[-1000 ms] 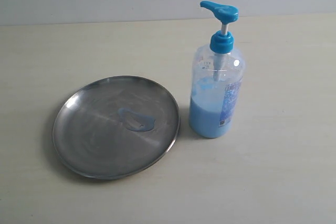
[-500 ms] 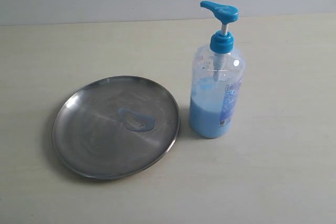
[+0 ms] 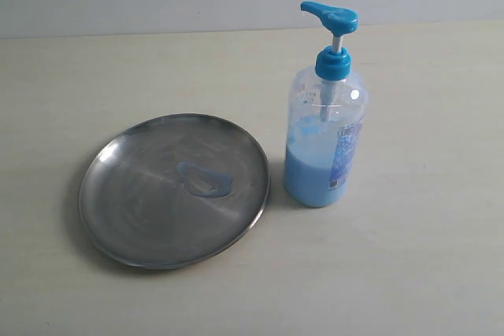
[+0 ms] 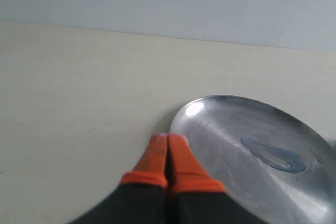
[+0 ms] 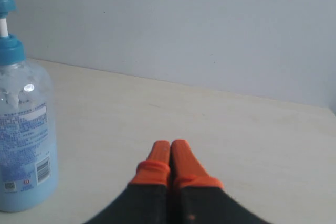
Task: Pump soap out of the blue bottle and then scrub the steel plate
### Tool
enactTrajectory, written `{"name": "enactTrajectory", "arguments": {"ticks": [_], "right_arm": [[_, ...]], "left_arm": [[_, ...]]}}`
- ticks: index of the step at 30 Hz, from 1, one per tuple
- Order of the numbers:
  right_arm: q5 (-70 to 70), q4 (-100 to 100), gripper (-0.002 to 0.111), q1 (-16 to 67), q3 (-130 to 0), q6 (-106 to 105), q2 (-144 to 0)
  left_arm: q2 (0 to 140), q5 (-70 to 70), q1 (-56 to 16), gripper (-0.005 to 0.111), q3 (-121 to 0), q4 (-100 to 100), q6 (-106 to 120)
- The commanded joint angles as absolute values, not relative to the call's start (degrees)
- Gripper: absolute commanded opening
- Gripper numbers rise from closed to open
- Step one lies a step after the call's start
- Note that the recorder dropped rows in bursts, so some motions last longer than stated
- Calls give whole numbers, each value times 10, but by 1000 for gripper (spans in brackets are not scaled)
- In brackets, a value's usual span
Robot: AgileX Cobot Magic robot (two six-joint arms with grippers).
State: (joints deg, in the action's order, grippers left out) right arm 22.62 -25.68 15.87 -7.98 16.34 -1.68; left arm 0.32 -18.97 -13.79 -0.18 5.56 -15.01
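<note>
Judging from the puddle of soap [image 3: 206, 180] that lies on the steel plate [image 3: 134, 202], a little off the plate's centre on the bottle's side, we think the pumping step is done and the scrubbing is now the step in hand. The rest of the plate looks dry and dull, so no scrubbing shows on it yet.

The blue bottle [image 3: 323, 155] stands upright just beside the plate's rim, apart from it as far as we can tell, and is less than half full. Its pump head [image 3: 329, 17] is raised. Both things rest on the pale table [image 3: 409, 257].

We see no sponge or brush near the plate. The next move, in our judgement, calls for a gripper to come down over the plate and rub across the puddle, and to press lightly, because the shallow plate may slide.

The left gripper [image 4: 168, 142] is fully closed: its orange fingertips [image 4: 157, 153] press together with nothing between them. In its own view it appears close to the plate's rim, but we cannot tell how high it hangs. The right gripper [image 5: 170, 145] is closed the same way and holds nothing; its view shows the bottle but not the plate.
</note>
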Motion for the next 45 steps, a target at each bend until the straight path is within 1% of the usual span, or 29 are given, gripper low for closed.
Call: {"name": "enactTrajectory", "arguments": {"ticks": [1, 6, 13, 45], "right_arm": [[198, -189, 0, 124, -54, 93, -4], [180, -94, 0, 93, -21, -12, 0], [176, -74, 0, 65, 0, -15, 0], [163, -76, 0, 65, 0, 5, 0]], "left_arm": [[0, -187, -137, 0, 0, 55, -151], [0, -187, -137, 0, 0, 55, -151], [0, -187, -137, 0, 0, 55, -151], [0, -187, -137, 0, 0, 56, -150]]}}
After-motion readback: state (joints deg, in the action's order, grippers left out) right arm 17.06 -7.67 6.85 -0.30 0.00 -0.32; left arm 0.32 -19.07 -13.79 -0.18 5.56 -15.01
